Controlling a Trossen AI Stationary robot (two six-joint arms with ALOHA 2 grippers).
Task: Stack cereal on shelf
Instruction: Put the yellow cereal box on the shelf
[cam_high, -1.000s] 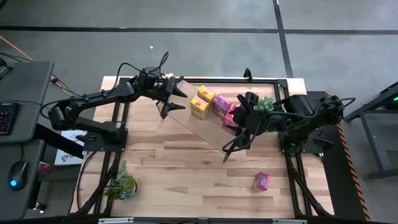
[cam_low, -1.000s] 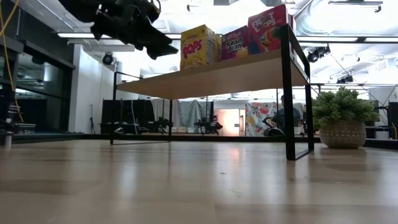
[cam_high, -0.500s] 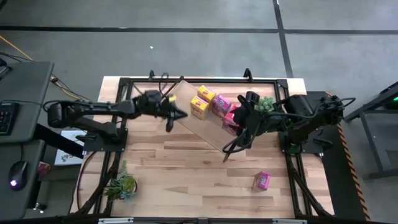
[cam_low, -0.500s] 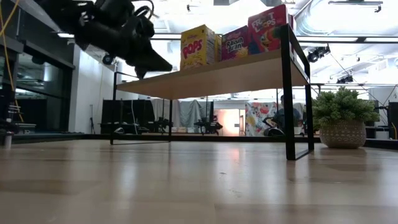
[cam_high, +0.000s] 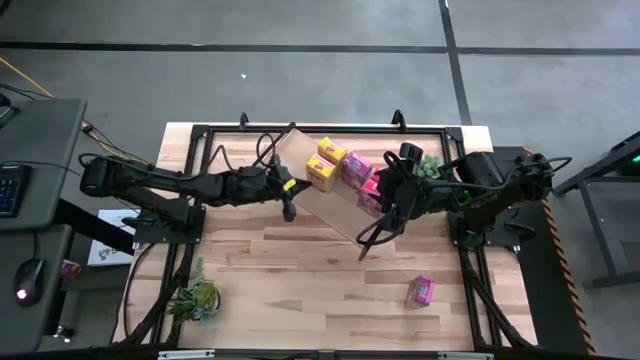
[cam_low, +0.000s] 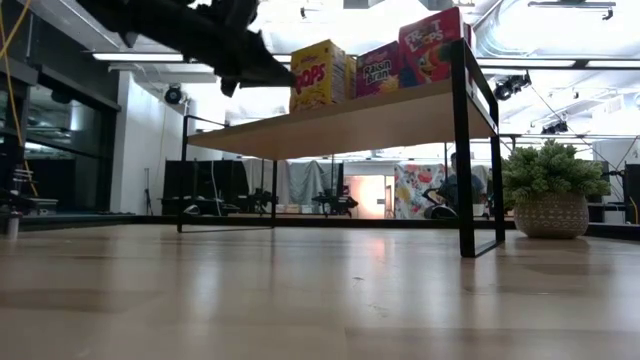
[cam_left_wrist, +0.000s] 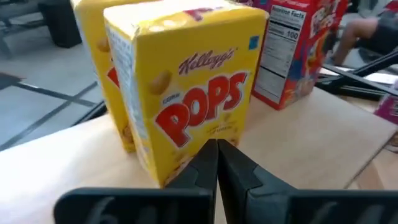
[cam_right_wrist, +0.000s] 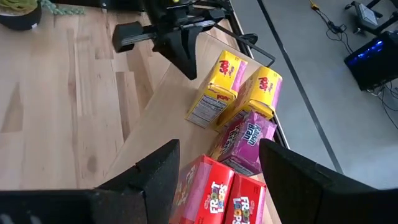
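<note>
A long light-wood shelf (cam_high: 322, 200) stands on the table (cam_high: 300, 270), and both arms reach over it. Five cereal boxes stand on its board: two yellow boxes (cam_high: 325, 165) directly ahead of the left gripper (cam_high: 290, 205), whose fingers are pressed together and hold nothing. Beyond them stand a pink box (cam_right_wrist: 241, 140) and two red boxes (cam_right_wrist: 221, 194), just below the right gripper (cam_high: 385, 200), which hangs spread above them. Another pink box (cam_high: 421, 290) lies on the table, well apart from both grippers.

Bright even overhead light, glaring ceiling, blurred wrist-view edges
</note>
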